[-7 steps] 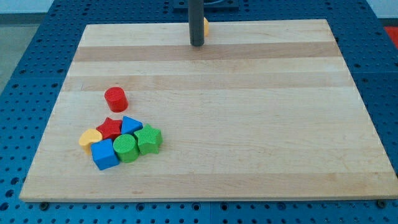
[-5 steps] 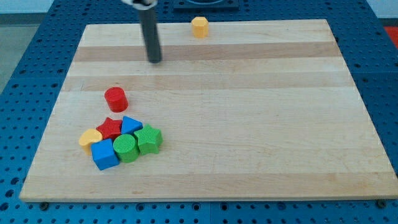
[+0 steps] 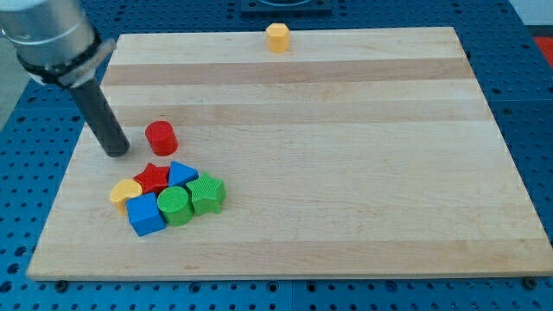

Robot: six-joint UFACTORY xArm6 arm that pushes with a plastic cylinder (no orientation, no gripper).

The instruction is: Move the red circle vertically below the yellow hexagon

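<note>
The red circle point(image 3: 161, 136) stands on the wooden board point(image 3: 346, 155) at the view's left. The yellow hexagon point(image 3: 276, 37) sits near the board's top edge, well to the right of the circle. My tip point(image 3: 117, 150) rests on the board just left of the red circle, slightly lower, with a small gap between them. The dark rod slants up to the view's top left.
Below the red circle lies a cluster: a red star point(image 3: 153, 177), a blue triangle point(image 3: 181, 173), a yellow heart point(image 3: 124, 191), a blue cube point(image 3: 145, 213), a green circle point(image 3: 174, 206) and a green star-like block point(image 3: 207, 193).
My tip has swept from the board's top middle, by the yellow hexagon, down and left to just beside the red circle. No block has moved.
</note>
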